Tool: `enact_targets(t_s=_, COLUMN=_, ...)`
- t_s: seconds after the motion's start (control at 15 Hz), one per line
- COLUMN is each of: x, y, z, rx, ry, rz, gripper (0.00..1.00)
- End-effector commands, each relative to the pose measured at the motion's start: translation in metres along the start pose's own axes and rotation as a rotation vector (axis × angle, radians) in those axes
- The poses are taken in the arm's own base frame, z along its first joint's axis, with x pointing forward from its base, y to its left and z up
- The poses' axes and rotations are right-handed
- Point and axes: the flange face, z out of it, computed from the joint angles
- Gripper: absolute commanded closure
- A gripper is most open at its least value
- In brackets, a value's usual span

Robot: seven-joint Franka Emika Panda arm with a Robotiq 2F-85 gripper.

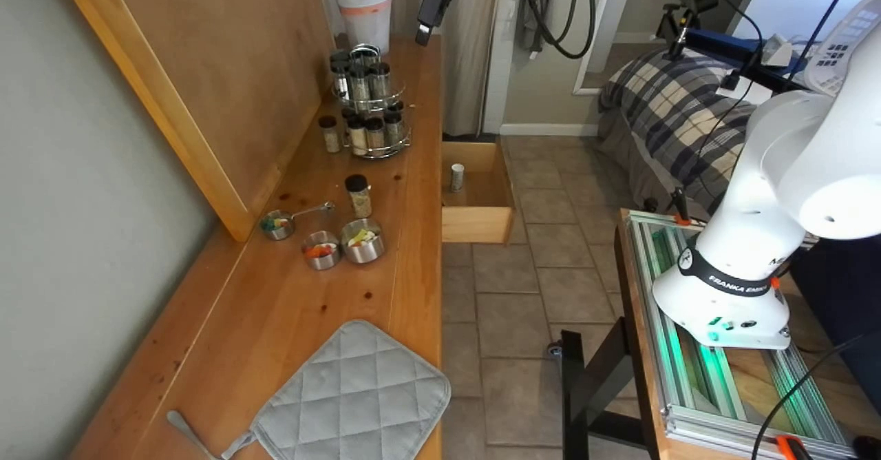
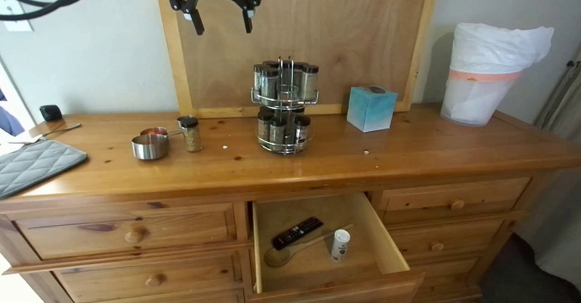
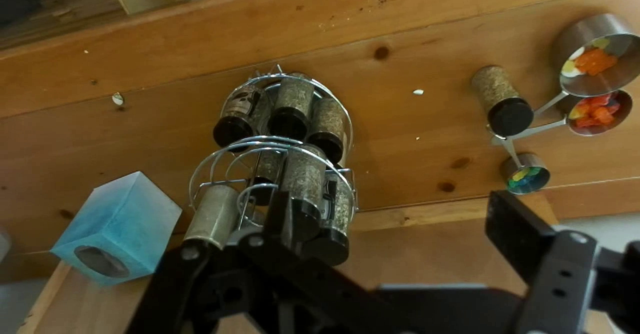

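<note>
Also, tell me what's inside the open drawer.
A black remote control, a wooden spoon and a white cylindrical container. The strip of floor directly behind the drawer front is hidden.

In an exterior view, the spice rack (image 2: pixel 285 106) stands on the dresser (image 2: pixel 327 167), between a jar (image 2: pixel 192 139) and a tissue box (image 2: pixel 371 110).

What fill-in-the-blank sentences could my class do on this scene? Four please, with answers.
The hand is ____, not shut.
The tissue box stands between the rack and the ____.
The remote lies in the pulled-out ____.
Exactly ____ metal cups hold colourful bits.
Missing words: open; bin; drawer; three.
</note>
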Motion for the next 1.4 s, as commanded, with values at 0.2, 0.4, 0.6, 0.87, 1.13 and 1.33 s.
enact_targets(t_s=0.2, x=0.003, y=0.0, z=-0.003, rx=-0.001, ry=0.005, rz=0.0, gripper=0.0)
enact_targets(t_s=0.4, x=0.013, y=0.012, z=0.001, rx=0.015, ry=0.013, rz=0.022, gripper=0.0)
enact_targets(t_s=0.6, x=0.037, y=0.032, z=0.012, rx=0.059, ry=0.038, rz=0.021, gripper=0.0)
enact_targets(t_s=0.87, x=0.073, y=0.056, z=0.034, rx=0.099, ry=0.004, rz=-0.128, gripper=0.0)
enact_targets(t_s=1.13, x=0.104, y=0.076, z=0.059, rx=0.079, ry=-0.037, rz=-0.228, gripper=0.0)
enact_targets(t_s=1.33, x=0.121, y=0.089, z=0.075, rx=0.069, ry=-0.048, rz=-0.264, gripper=0.0)
